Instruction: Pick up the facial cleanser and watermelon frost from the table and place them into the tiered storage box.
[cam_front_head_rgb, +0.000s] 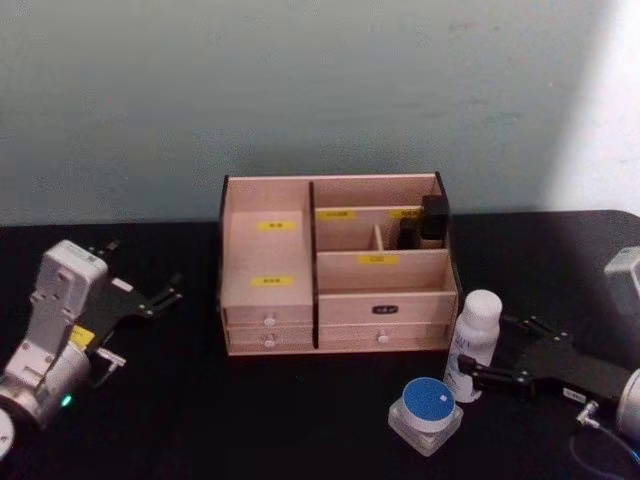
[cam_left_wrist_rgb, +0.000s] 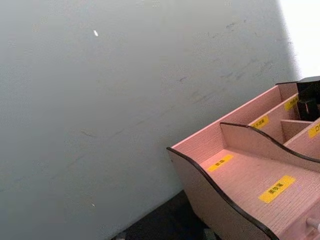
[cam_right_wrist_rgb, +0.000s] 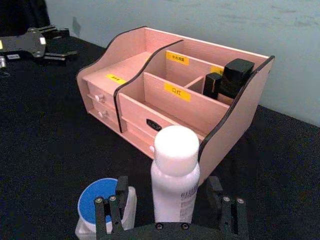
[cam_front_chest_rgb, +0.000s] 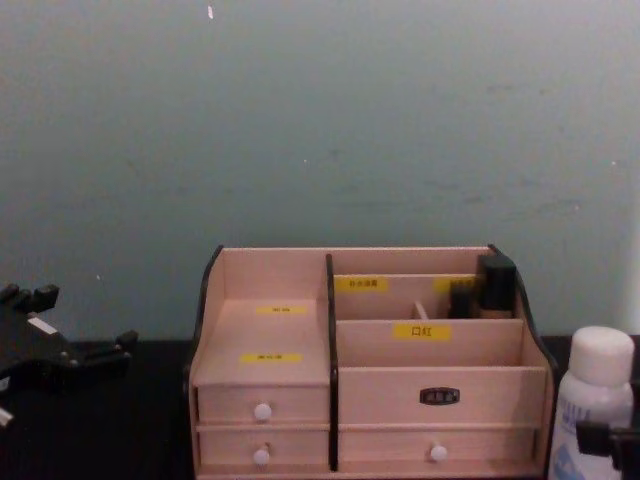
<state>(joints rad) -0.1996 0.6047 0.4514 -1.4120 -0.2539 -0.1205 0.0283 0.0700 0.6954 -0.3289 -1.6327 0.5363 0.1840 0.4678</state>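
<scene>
The facial cleanser (cam_front_head_rgb: 473, 340), a tall white bottle with a rounded cap, stands upright on the black table just right of the tiered storage box (cam_front_head_rgb: 335, 265). My right gripper (cam_front_head_rgb: 487, 347) is open around the bottle, one finger on each side. The right wrist view shows a gap between each finger (cam_right_wrist_rgb: 120, 197) and the facial cleanser (cam_right_wrist_rgb: 175, 175). The watermelon frost (cam_front_head_rgb: 427, 412), a squat jar with a blue lid, sits in front of the bottle and also appears in the right wrist view (cam_right_wrist_rgb: 102, 207). My left gripper (cam_front_head_rgb: 165, 295) is parked open at the table's left.
Dark small containers (cam_front_head_rgb: 428, 222) fill the box's back right compartment. The stepped left compartments (cam_left_wrist_rgb: 250, 175) and the front right compartment (cam_right_wrist_rgb: 165, 107) hold nothing. A pale wall rises close behind the box (cam_front_chest_rgb: 365, 400). Bare black tabletop lies between the left arm and the box.
</scene>
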